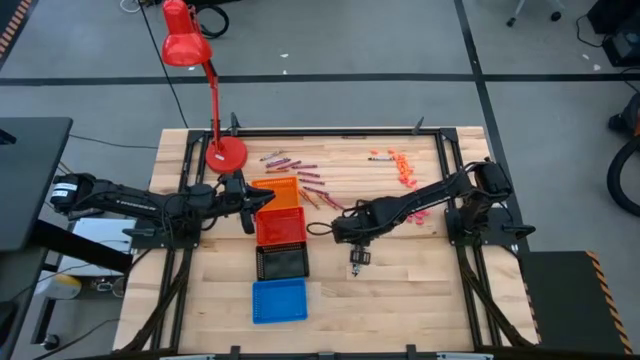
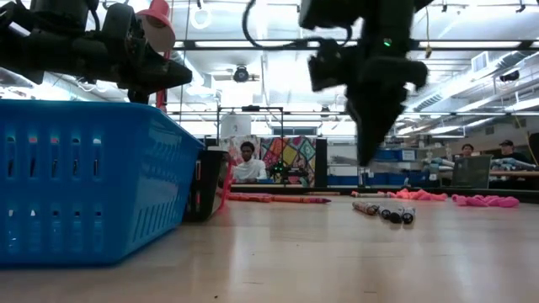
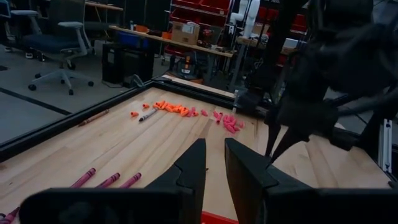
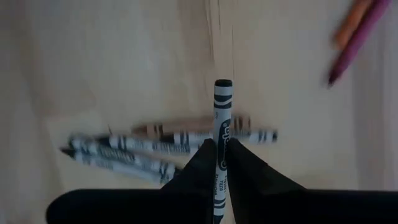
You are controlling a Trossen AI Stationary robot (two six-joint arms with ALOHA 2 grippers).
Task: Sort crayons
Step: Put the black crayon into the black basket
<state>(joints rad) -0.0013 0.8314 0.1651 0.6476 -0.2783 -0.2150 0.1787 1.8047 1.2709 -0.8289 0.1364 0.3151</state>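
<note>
Right gripper (image 4: 219, 158), centre of the right wrist view: its two dark fingers are clamping a single black-and-white paper-wrapped crayon (image 4: 222, 118), which is standing out past the fingertips. Print is running along the wrapper but cannot be read. In the high view this gripper (image 1: 356, 252) is hanging right of the tray column, at mid-frame.

Loose crayons under it: a cluster of black-and-white wrapped sticks (image 4: 118, 152) is lying flat on the pale wooden table (image 4: 93, 62), with one tan stick (image 4: 168, 129) among them; the exact count is unclear. One orange and one magenta crayon (image 4: 357, 37) are lying at the upper right of that view.

Further crayons, high view: a scatter of maroon-red sticks (image 1: 300, 175) above the trays, and a heap of orange-pink pieces (image 1: 403, 168) at upper centre-right.

Trays, one of each, in a column from top to bottom: shallow orange plastic tray (image 1: 276, 191), red tray (image 1: 281, 226), black tray (image 1: 282, 262), blue tray (image 1: 279, 300).

Left gripper (image 1: 243, 203): hovering beside the orange tray's left edge, fingers (image 3: 189, 171) slightly parted and holding nothing.

One red desk lamp (image 1: 195, 60) is standing at the table's upper left.
</note>
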